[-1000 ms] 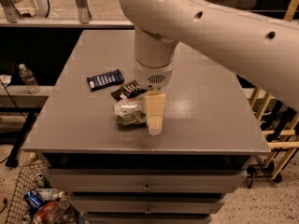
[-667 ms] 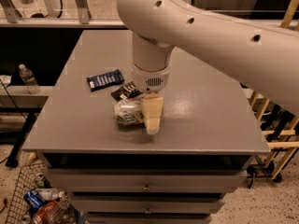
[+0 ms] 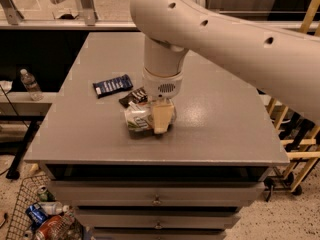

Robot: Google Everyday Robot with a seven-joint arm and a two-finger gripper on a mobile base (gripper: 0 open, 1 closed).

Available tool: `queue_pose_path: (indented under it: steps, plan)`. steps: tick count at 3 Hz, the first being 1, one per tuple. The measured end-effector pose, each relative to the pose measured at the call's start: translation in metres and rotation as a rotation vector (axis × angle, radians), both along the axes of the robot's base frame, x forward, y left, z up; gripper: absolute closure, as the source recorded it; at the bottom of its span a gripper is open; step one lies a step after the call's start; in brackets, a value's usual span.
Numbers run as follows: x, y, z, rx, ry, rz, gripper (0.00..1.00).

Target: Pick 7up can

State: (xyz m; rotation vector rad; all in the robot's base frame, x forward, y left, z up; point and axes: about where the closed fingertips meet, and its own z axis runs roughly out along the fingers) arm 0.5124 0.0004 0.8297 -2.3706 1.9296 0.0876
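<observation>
The 7up can [image 3: 137,118], white and green, lies on its side on the grey table [image 3: 220,129] near the front middle. My gripper [image 3: 161,125] hangs straight down from the big white arm [image 3: 165,59] and is right at the can, covering its right end. The can rests on the table surface. Whether the gripper holds the can does not show from this side.
A flat dark blue wrapper [image 3: 112,85] lies left and behind the can. A flat black snack bar wrapper [image 3: 132,97] lies just behind the can, next to the gripper. A wire basket of bottles and cans [image 3: 42,219] stands on the floor at front left. Wooden frames [image 3: 295,149] stand to the right.
The arm has shifted slightly left and the gripper sits a little closer over the can. The can and both wrappers have stayed in place.
</observation>
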Motion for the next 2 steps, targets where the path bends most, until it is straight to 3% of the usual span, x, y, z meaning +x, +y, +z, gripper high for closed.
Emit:
queue_pose_path:
  steps: [2]
  plan:
    - [0.007,-0.023,0.05,0.113,-0.062,-0.005,1.0]
